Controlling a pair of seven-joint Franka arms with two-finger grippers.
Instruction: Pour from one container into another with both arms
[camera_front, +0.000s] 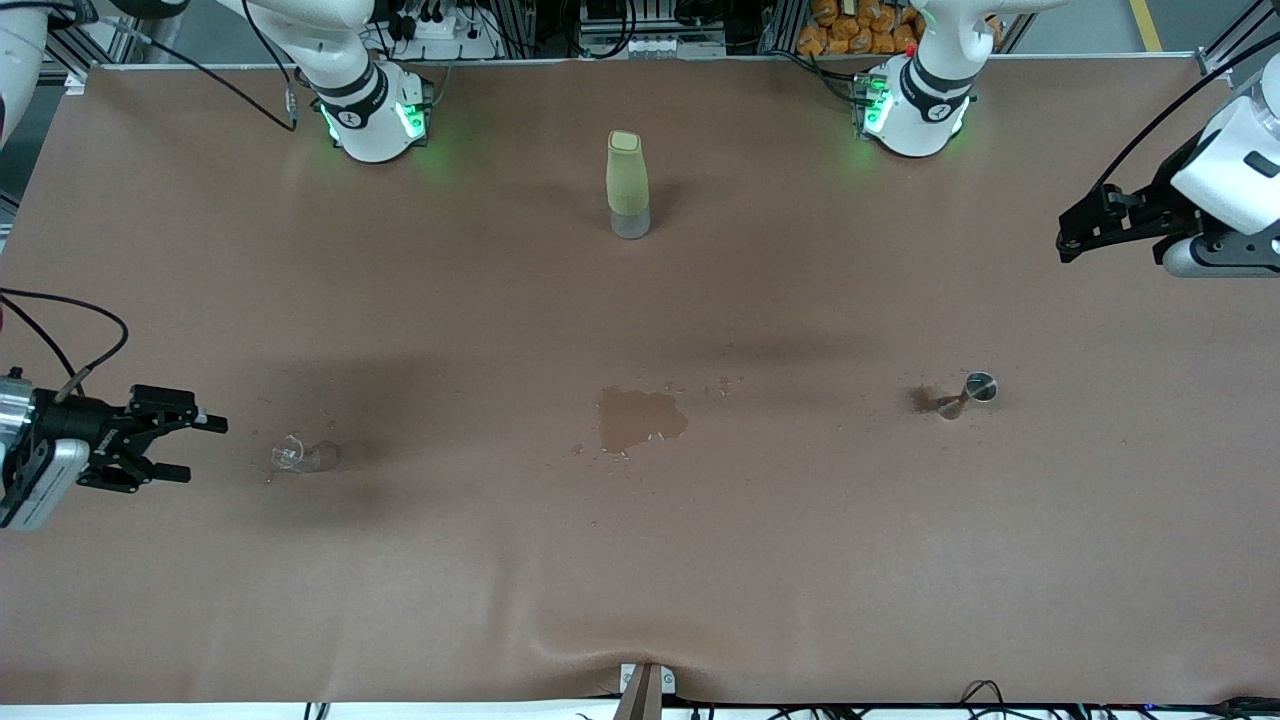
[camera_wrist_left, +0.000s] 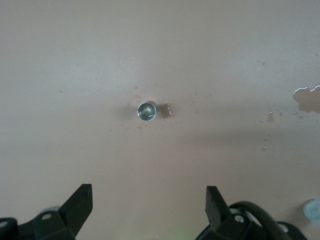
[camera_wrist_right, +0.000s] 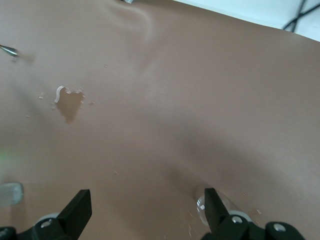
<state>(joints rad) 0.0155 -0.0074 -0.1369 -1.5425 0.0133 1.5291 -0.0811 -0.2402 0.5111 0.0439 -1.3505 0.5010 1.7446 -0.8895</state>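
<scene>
A small clear glass (camera_front: 303, 456) stands toward the right arm's end of the table. My right gripper (camera_front: 190, 447) hovers open and empty just beside it, and one fingertip (camera_wrist_right: 212, 200) hides part of the glass (camera_wrist_right: 201, 203) in the right wrist view. A small metal jigger (camera_front: 968, 392) stands toward the left arm's end. My left gripper (camera_front: 1068, 240) hangs open and empty high over that end. In the left wrist view the jigger (camera_wrist_left: 147, 110) lies well ahead of the open left gripper (camera_wrist_left: 149, 200).
A tall green bottle (camera_front: 628, 185) with a clear base stands between the two arm bases, farther from the front camera. A wet spill (camera_front: 640, 418) with scattered drops darkens the brown table cover (camera_front: 640, 580) at mid-table. The cover wrinkles at its near edge.
</scene>
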